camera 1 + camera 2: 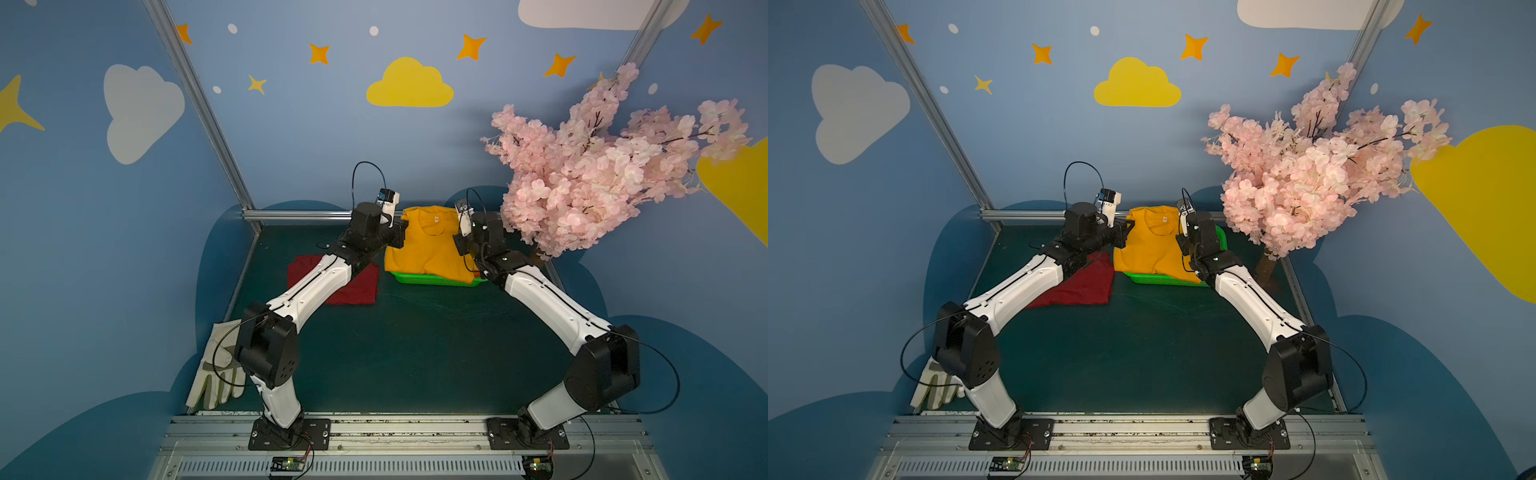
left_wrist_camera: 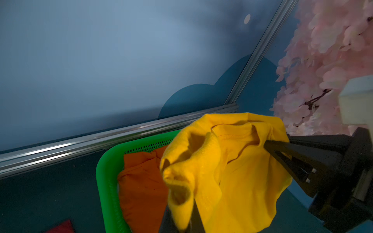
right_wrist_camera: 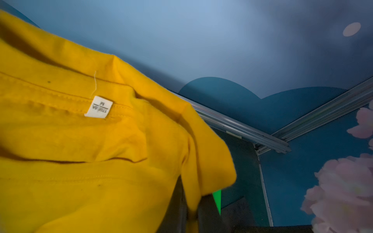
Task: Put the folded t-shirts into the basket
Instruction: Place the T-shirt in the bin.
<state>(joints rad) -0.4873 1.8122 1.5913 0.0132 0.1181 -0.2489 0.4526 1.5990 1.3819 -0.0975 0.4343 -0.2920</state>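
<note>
**Mustard yellow t-shirt [image 1: 424, 249] held up over the basket [image 1: 432, 279] by both grippers.**

The left gripper [image 2: 182, 222] and the right gripper [image 2: 267, 144] are each pinched tight on an upper corner of the shirt. The hanging shirt hides most of the basket in both top views; whether its lower edge rests inside cannot be told. An orange t-shirt [image 2: 141, 181] lies in the basket, seen only from the left wrist. The dark red t-shirt [image 1: 359, 289] lies flat on the table just left of the basket, partly covered by the left arm, which also hides part of the work glove [image 1: 214, 374].
</note>
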